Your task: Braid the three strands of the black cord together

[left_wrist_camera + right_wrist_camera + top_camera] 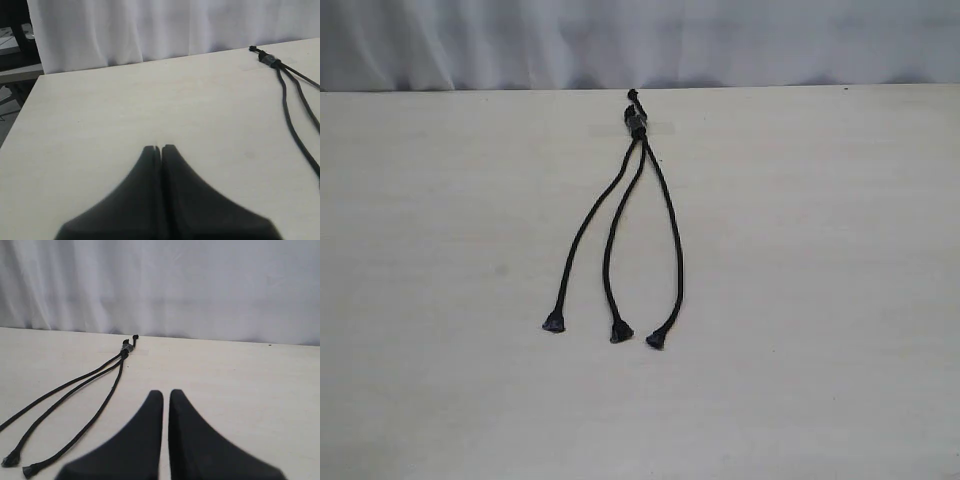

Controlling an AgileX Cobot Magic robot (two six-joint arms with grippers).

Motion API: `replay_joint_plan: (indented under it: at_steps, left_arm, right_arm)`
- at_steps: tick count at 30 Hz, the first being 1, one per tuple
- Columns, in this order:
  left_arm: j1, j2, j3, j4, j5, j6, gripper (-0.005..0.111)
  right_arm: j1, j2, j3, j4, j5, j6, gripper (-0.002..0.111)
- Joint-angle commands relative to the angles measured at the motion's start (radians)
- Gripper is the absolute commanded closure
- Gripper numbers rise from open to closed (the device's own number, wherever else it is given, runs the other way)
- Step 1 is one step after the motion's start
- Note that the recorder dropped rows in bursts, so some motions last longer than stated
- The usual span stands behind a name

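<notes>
Exterior view: the black cord (638, 125) lies on the desk (820, 300), its three strands (608, 250) fanned apart and unbraided. The left wrist view cuts the strands off at the frame edge; the right one cuts off only one. The left claw (160, 148) is pressed together and empty; the right claw (165, 392) seemingly likewise.

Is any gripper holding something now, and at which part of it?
Nothing is held. The left gripper and the right gripper are both shut on nothing; the black cord lies free on the table.
</notes>
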Motion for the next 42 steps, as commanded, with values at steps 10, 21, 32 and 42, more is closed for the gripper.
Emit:
replay_joint_plan:
  at_steps: [10,21,32,42]
  left_arm:
    - [-0.007,-0.002,0.003,0.001,-0.003,0.001,0.107]
    - [-0.007,-0.002,0.003,0.026,-0.022,0.002,0.107]
    - [-0.007,-0.002,0.003,0.026,-0.427,0.002,0.107]
    - [-0.003,-0.002,0.0,-0.058,-0.493,-0.007,0.107]
  right_arm:
    - [-0.006,-0.004,0.003,-0.007,0.002,-0.001,0.104]
    - [-0.006,-0.004,0.003,-0.007,-0.115,-0.008,0.104]
    - [-0.006,-0.004,0.003,-0.007,-0.297,-0.011,0.104]
    - [-0.006,0.0,-0.047,0.058,-0.107,-0.034,0.104]
